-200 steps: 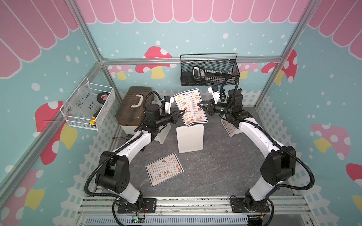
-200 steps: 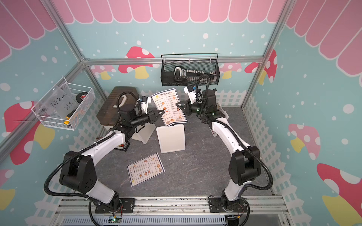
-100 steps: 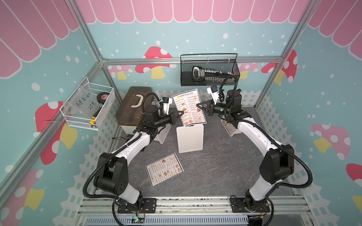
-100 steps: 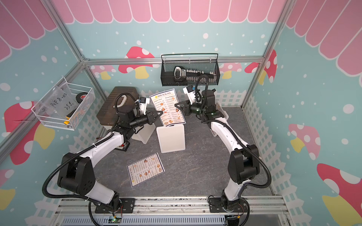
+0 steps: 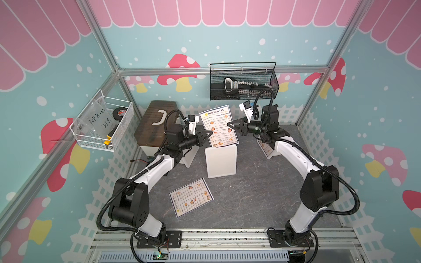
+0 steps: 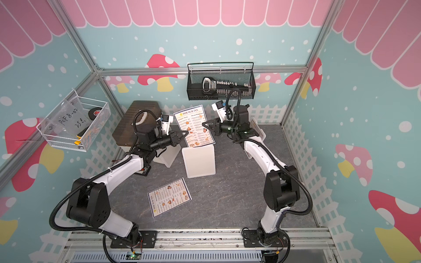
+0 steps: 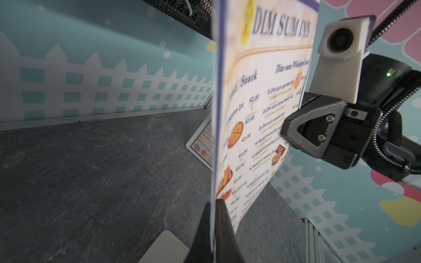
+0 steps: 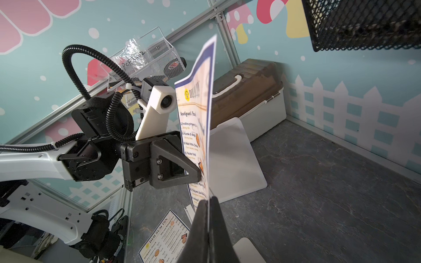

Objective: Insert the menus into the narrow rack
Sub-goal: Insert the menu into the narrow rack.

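On the bench (image 5: pixel 250 193), you had to lower both arms together so the upright menu's (image 5: pixel 218 125) bottom edge met the white rack's (image 5: pixel 221 162) slot squarely, without bowing. It hung just above the rack, left claw (image 5: pixel 209 134) clenched on one side edge, right claw (image 5: pixel 230 125) on the other.

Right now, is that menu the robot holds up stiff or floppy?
Probably a little floppy: the menu curves between its two held edges. It is likely light too, since the left fingers and right fingers hold it upright by pinching only its sides.
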You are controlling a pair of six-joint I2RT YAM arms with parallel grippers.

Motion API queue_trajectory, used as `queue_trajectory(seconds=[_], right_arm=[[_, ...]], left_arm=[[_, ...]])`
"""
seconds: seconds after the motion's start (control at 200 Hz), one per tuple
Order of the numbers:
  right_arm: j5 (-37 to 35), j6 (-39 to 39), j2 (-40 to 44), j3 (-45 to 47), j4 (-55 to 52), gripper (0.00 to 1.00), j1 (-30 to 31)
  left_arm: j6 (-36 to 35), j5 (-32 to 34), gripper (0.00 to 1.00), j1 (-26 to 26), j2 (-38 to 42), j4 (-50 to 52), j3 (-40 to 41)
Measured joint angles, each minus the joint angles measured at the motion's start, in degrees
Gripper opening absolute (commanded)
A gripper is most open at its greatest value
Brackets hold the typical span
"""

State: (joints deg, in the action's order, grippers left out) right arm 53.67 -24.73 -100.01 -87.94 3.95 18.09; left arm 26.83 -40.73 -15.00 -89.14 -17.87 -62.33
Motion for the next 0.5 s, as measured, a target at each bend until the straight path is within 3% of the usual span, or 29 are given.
queue_trajectory(seconds=[0.5], right_arm=[[-0.96, 0.9, -0.02, -1.86, -1.62, 0.0, -0.44]], left_arm=[[1.77, -1.11, 0.0, -0.13, 0.22, -1.05, -0.11]])
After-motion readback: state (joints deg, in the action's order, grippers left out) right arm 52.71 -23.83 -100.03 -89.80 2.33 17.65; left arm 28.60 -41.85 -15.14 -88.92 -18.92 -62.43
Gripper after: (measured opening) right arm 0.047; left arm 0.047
